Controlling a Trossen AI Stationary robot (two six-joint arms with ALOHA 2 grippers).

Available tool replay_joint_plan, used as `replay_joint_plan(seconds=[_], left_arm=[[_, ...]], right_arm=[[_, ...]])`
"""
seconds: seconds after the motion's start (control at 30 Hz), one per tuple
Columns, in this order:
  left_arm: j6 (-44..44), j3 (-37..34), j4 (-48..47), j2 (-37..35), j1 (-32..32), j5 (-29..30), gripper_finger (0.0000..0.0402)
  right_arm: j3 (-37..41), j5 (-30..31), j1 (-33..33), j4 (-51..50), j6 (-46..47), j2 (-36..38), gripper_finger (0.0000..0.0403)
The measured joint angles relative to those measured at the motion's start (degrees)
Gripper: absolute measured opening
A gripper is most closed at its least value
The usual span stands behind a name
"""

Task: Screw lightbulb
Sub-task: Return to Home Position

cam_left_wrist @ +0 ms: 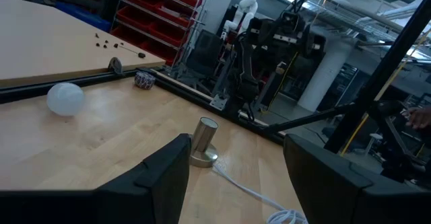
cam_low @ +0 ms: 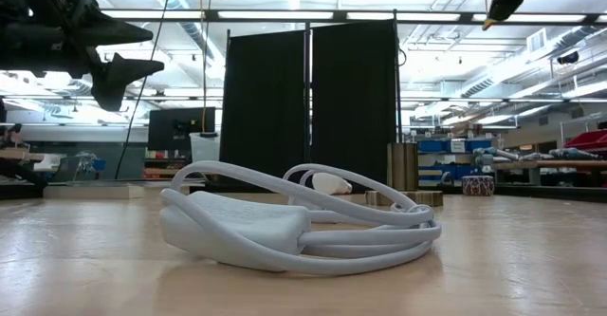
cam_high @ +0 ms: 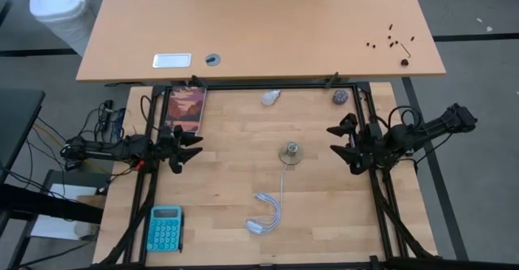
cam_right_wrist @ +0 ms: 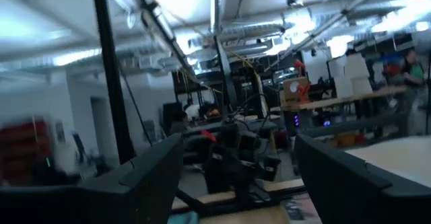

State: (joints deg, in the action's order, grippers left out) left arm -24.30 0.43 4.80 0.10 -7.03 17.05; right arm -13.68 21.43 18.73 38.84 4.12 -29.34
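The white lightbulb (cam_high: pixel 270 97) lies on its side near the table's far edge; the left wrist view shows it too (cam_left_wrist: pixel 65 97). The round metal socket (cam_high: pixel 291 152) stands upright at the table's middle (cam_left_wrist: pixel 204 142). Its white cord runs to a coil (cam_high: pixel 263 217) near the front. My left gripper (cam_high: pixel 197 146) hovers open at the left side, pointing level toward the socket, nothing between its fingers (cam_left_wrist: pixel 161 177). My right gripper (cam_high: pixel 336 139) hovers open at the right side, raised and tipped upward, also empty (cam_right_wrist: pixel 236 183).
A small purplish ball (cam_high: pixel 339 97) sits at the far right by the frame rail. A book (cam_high: pixel 186 108) lies at the far left and a teal calculator (cam_high: pixel 165 228) at the near left. The cord coil (cam_low: pixel 285 226) fills the near middle. Black frame rails (cam_high: pixel 375 197) border the table.
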Motion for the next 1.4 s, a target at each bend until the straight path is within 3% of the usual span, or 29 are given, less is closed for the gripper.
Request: replay_joint_plan(seconds=[0.2,0.7,1.4], left_arm=[[0.0,0.0,0.0,0.0,0.0,0.0,0.0241],[0.0,0.0,0.0,0.0,0.0,0.0,0.0241],[0.0,0.0,0.0,0.0,0.0,0.0,0.0241]], right_arm=[[4.7,-3.1,0.0,0.1,-8.4,4.3,0.0291],[13.4,-3.2,-0.1,-0.3,-3.8,15.0,0.0293],[13.4,-3.1,-0.1,-2.7,-4.0,27.9,0.0293]])
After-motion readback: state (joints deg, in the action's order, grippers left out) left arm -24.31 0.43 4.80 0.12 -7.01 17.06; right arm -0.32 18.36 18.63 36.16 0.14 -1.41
